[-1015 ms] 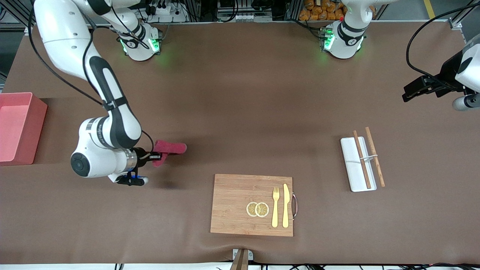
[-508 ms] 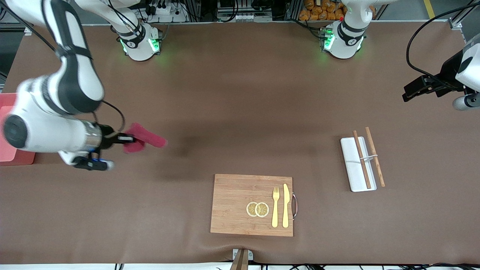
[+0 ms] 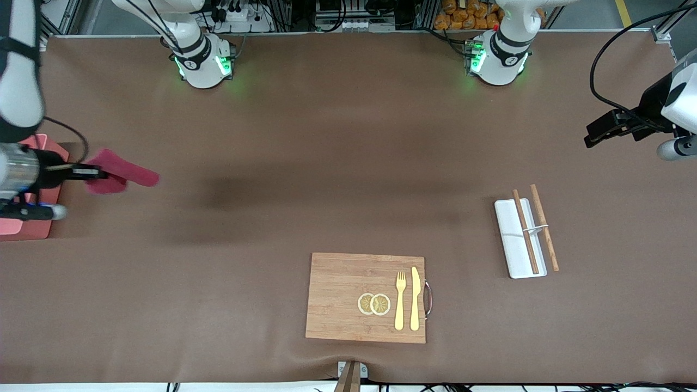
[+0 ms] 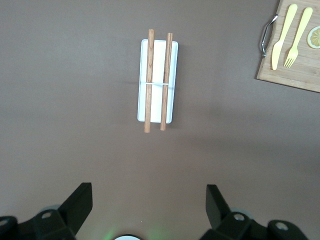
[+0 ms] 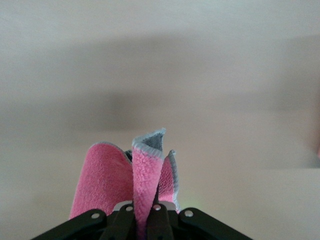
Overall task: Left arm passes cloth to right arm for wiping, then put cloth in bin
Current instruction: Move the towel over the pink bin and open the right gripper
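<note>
My right gripper (image 3: pixel 90 173) is shut on the magenta-red cloth (image 3: pixel 122 174) and holds it in the air over the bare table right beside the pink bin (image 3: pixel 34 227), which the right arm mostly hides. In the right wrist view the cloth (image 5: pixel 125 177) stands pinched between the shut fingers (image 5: pixel 159 220). My left gripper (image 3: pixel 599 132) waits open and empty, raised at the left arm's end of the table; its fingers (image 4: pixel 80 202) show wide apart in the left wrist view.
A white tray (image 3: pixel 517 239) with two wooden chopsticks (image 3: pixel 525 231) lies toward the left arm's end. A wooden cutting board (image 3: pixel 348 296) near the front edge carries lemon slices (image 3: pixel 374 304), a yellow fork (image 3: pixel 400 300) and a knife (image 3: pixel 415 298).
My right arm has swung the cloth from mid-table toward the right arm's end, up to the bin. The left arm has not moved.
</note>
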